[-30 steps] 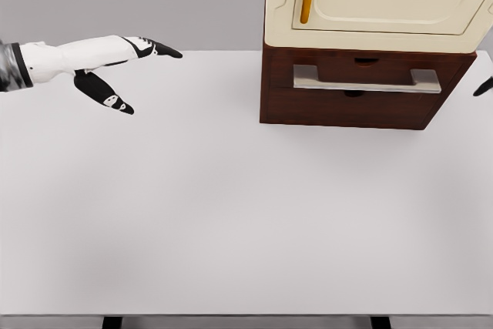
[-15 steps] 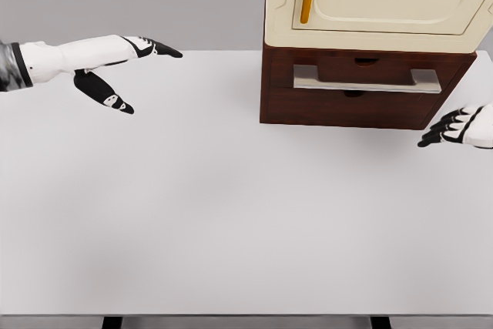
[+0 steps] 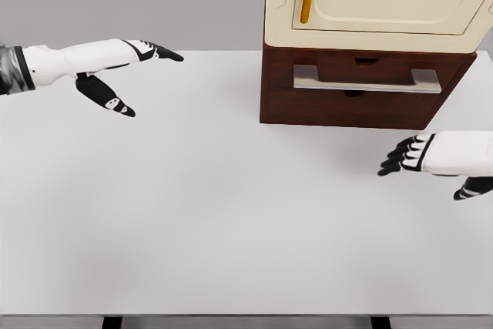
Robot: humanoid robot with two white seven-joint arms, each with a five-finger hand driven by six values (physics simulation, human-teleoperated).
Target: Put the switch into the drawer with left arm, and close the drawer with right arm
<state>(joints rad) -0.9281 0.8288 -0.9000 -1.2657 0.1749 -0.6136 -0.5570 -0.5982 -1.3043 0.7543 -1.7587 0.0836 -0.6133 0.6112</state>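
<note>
— Dark wooden drawer (image 3: pixel 362 86) with its long pale metal handle (image 3: pixel 366 81) sits under the cream cabinet (image 3: pixel 377 1) on the white table (image 3: pixel 192 213); how should the right hand (image 3: pixel 431 153) close it?

— Its fingers are spread and hold nothing, just below the drawer front. It should rise, set its palm flat on the front, and push straight.

— And the switch?

— Nowhere visible; whether it is inside cannot be told. The left hand (image 3: pixel 115 67) hangs open and empty, well apart.
</note>
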